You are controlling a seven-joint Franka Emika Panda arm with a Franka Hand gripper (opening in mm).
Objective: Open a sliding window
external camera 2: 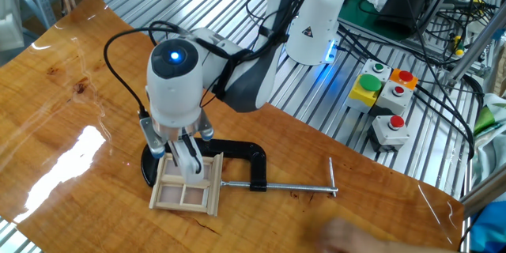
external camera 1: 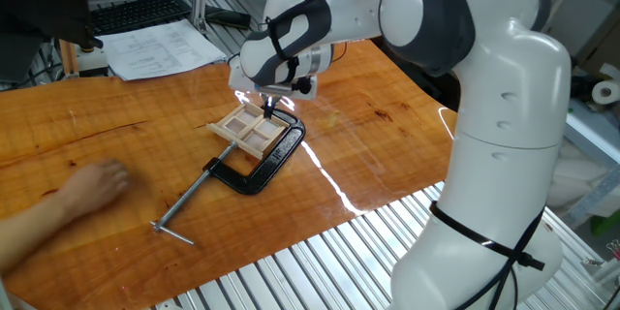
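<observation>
Directly beneath the fingers (external camera 2: 186, 160), fully shut and gripping nothing I can make out, lies the sliding window (external camera 2: 187, 185), clamped flat on the worktop (external camera 2: 71, 126).

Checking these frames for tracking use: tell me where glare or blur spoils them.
One fixed view: a white glare streak crosses the table beside the C-clamp; the person's hand is motion-blurred. The other fixed view: a glare patch at left, the hand smeared; the sliding window stays sharp.

one fixed view: beside arm | other: opposite, elevated | shared: sliding window (external camera 1: 254, 129)
</observation>
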